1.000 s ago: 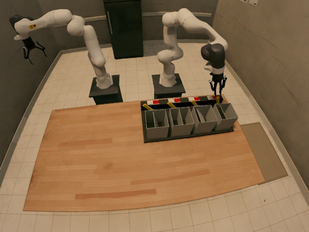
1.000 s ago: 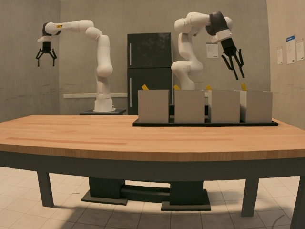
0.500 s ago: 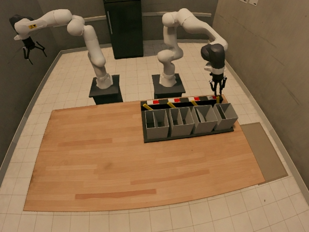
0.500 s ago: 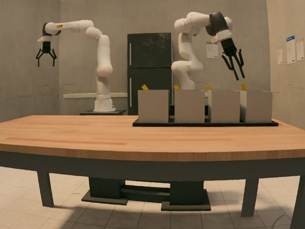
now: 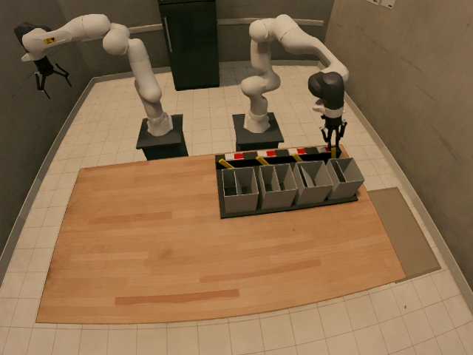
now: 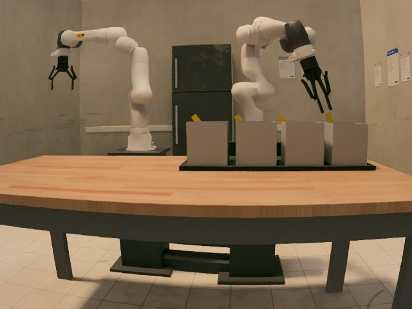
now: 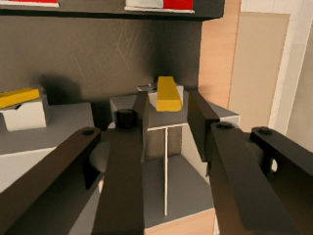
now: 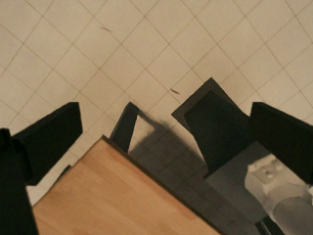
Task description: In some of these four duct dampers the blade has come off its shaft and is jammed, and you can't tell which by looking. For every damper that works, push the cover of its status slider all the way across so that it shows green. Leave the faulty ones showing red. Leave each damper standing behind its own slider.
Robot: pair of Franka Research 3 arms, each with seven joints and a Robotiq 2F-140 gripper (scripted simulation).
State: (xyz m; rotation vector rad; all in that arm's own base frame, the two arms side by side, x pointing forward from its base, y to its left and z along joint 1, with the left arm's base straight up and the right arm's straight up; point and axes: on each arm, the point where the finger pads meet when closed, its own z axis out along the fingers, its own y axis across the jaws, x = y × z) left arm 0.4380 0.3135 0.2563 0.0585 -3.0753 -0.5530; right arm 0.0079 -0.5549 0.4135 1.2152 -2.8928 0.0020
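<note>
Top view first: left claw [image 5: 333,147] [image 6: 326,111] [image 7: 169,104] poised at the end lever [image 5: 333,153] [image 6: 329,116] [image 7: 168,95]

From the top, your four dampers stand behind red-showing sliders.

Exterior: your right claw [image 5: 57,90] [image 6: 62,89] [image 8: 165,117] is parked aside, fingers wide, likely leaving room.

Left wrist: your fingers straddle the lever's line, partly apart, gripping nothing, probably to test the blade.

Right wrist: that claw is empty.
</note>
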